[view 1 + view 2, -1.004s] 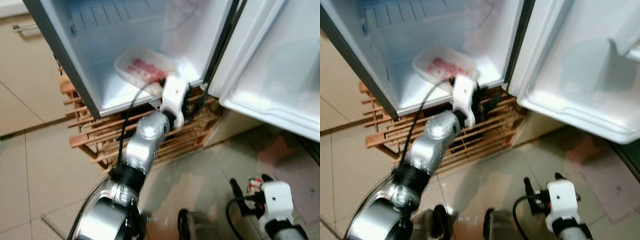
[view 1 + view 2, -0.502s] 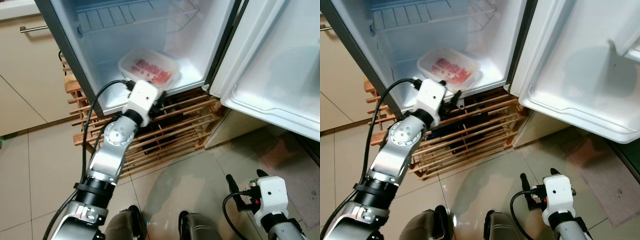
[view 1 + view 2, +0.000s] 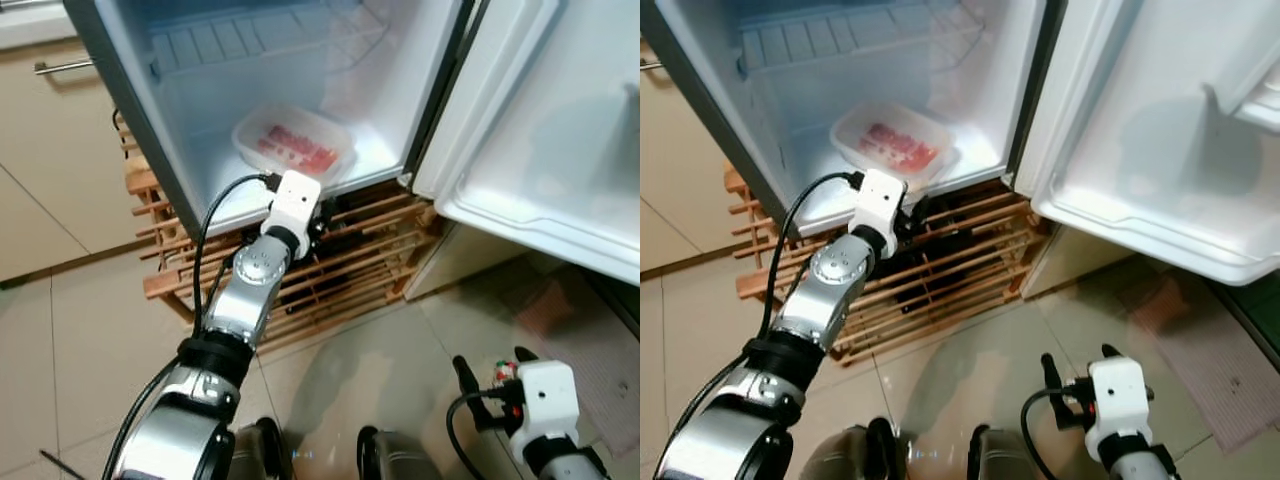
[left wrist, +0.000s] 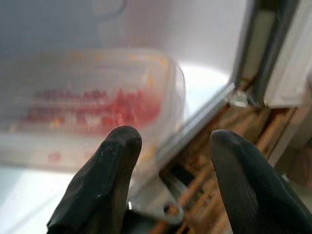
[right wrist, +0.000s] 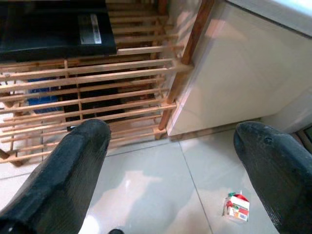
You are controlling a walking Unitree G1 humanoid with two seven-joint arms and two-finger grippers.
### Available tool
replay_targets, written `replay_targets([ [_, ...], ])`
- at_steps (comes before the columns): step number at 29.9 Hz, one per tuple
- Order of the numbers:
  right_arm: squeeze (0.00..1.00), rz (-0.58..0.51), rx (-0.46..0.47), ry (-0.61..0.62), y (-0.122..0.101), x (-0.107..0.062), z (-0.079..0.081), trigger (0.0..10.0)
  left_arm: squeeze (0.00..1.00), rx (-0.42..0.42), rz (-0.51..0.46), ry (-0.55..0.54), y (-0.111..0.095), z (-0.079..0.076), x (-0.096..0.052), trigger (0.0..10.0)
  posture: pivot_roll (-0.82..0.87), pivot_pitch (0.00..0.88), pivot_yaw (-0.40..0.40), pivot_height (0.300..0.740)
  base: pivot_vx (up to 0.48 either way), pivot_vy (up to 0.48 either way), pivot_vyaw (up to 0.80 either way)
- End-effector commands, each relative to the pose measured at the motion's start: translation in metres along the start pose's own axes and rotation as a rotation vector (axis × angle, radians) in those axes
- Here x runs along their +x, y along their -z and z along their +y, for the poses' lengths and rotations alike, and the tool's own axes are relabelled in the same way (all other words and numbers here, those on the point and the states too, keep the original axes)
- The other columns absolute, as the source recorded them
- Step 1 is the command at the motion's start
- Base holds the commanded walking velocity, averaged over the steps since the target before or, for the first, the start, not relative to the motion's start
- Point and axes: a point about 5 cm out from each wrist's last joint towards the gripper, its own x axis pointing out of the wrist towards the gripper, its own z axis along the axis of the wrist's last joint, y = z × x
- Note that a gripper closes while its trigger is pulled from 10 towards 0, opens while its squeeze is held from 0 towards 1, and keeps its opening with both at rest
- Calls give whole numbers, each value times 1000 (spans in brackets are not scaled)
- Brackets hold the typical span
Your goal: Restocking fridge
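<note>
A clear plastic container [image 3: 292,145] with red food lies on the floor of the open fridge [image 3: 250,70], near its front edge. My left gripper [image 4: 170,161] is open just in front of and below the fridge's front lip, pointing at the container [image 4: 87,102] with nothing between its fingers. It does not touch the container. Its white wrist [image 3: 296,200] covers the fingers in the eye views. Low at the right, my right gripper [image 3: 490,365] hangs open and empty over the tiled floor.
The fridge door [image 3: 560,130] stands wide open at the right. Under the fridge is a wooden slatted rack [image 3: 340,270] holding a black object [image 5: 53,29]. A small red and white carton [image 5: 237,207] lies on the floor. Beige cabinets [image 3: 40,150] are on the left.
My left gripper has shifted left along the fridge's front edge, from the container's right corner to in front of its middle. The container has stayed put. The head camera moved slightly.
</note>
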Motion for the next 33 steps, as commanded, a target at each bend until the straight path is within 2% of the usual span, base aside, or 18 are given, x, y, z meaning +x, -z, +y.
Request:
replay_targets([
  [1,0,10,9,-11,1,-2,2,10000,0,-16,-4,-16,2,0,0,10000,-238,233,-18,698,0,0,0],
  [13,0,14,8,-2,2,0,-1,10000,0,-26,-24,-18,3,-5,-6,10000,-223,233,-23,646,0,0,0],
  [20,0,15,3,18,2,3,-4,10000,0,-25,-81,-5,-13,-10,-4,10000,-221,227,-24,646,0,0,0],
  [27,0,13,8,19,3,4,-4,10000,0,-27,-97,-8,-18,-10,-4,10000,-219,223,-23,646,0,0,0],
  [33,0,7,12,20,2,4,-4,10000,0,-55,-142,-70,-19,-6,-7,10000,-220,226,-22,646,0,0,0],
])
